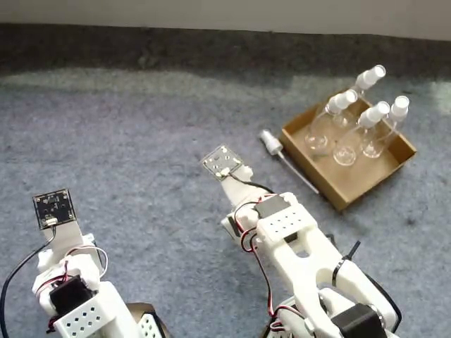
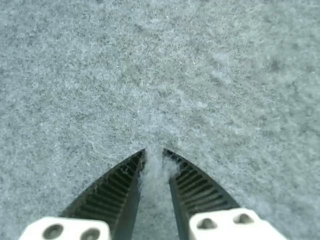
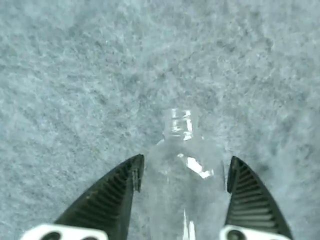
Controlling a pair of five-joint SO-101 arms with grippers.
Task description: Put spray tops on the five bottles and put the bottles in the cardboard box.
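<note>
The left hand (image 2: 154,152) hangs close over the grey felt of the counter (image 1: 141,141). Its jaws are drawn almost together, with a thin strip of felt showing between the tips, and they carry nothing. The right hand (image 3: 185,159) stands spread to the width of a clear bottle (image 3: 186,181) and is open around its body, one jaw on each side. The bottle's bare threaded neck points away from the hand and has no top on it.

Farther out, the last spray top (image 1: 270,144) lies loose on the felt just beside the cardboard box (image 1: 377,179), with its thin dip tube trailing along the box's near wall. Inside the box stand four capped bottles (image 1: 372,121).

By this count the job is at the fifth and last bottle, with its capping not yet done. The next move probably calls for the idle hand to fetch that top, thread the tube into the narrow neck and seat the top while the other hand steadies the bottle.
</note>
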